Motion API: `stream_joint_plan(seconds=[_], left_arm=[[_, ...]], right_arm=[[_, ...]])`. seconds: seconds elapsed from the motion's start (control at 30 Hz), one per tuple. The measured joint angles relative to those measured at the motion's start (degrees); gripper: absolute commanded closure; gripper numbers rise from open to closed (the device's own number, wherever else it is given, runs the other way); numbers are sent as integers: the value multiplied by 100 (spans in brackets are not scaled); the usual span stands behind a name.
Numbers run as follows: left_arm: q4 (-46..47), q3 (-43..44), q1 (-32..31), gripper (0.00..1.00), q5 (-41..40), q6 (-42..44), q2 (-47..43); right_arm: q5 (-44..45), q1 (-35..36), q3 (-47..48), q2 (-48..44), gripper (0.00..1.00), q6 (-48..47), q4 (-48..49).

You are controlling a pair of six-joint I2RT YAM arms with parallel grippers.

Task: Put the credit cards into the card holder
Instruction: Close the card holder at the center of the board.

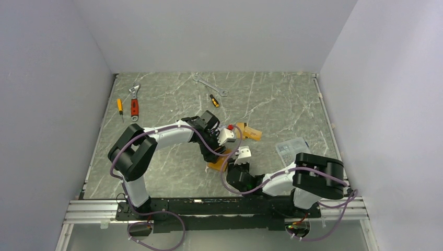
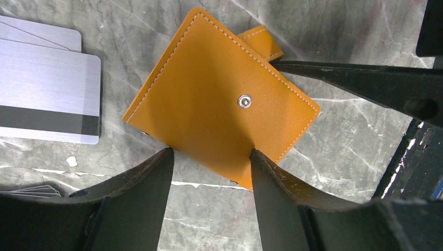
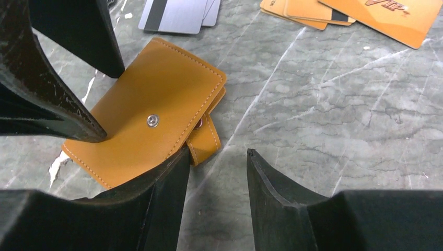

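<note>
The orange card holder (image 2: 209, 99) lies closed on the marble table, its snap tab (image 3: 205, 141) loose; it also shows in the top view (image 1: 215, 167). My left gripper (image 2: 210, 152) is open, its fingertips (image 2: 258, 159) resting on the holder's near edge. My right gripper (image 3: 218, 152) is open, its left finger (image 3: 177, 167) against the holder's edge beside the tab. Silver-grey credit cards (image 2: 47, 99) with a black stripe lie beside the holder. Orange-tan credit cards (image 3: 360, 13) lie further off and show in the top view (image 1: 249, 130).
A pale translucent object (image 1: 292, 148) lies right of the grippers. A red-handled wrench (image 1: 135, 104), a yellow screwdriver (image 1: 119, 107), a spanner (image 1: 211, 85) and a small screwdriver (image 1: 214, 100) lie at the back. White walls enclose the table on three sides.
</note>
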Motion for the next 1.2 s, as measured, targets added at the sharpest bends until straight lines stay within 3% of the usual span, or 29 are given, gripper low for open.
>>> stream_joint_plan(seconds=[0.3, 0.73, 1.2], left_arm=[[-20, 37, -7, 40, -11, 13, 44], [-28, 57, -83, 41, -210, -85, 50], [-4, 59, -127, 39, -417, -723, 72]], right_arm=[[310, -219, -203, 44, 54, 739, 549], [-175, -872, -667, -142, 57, 2127, 1132], [-708, -859, -1443, -2828, 57, 2306, -188]])
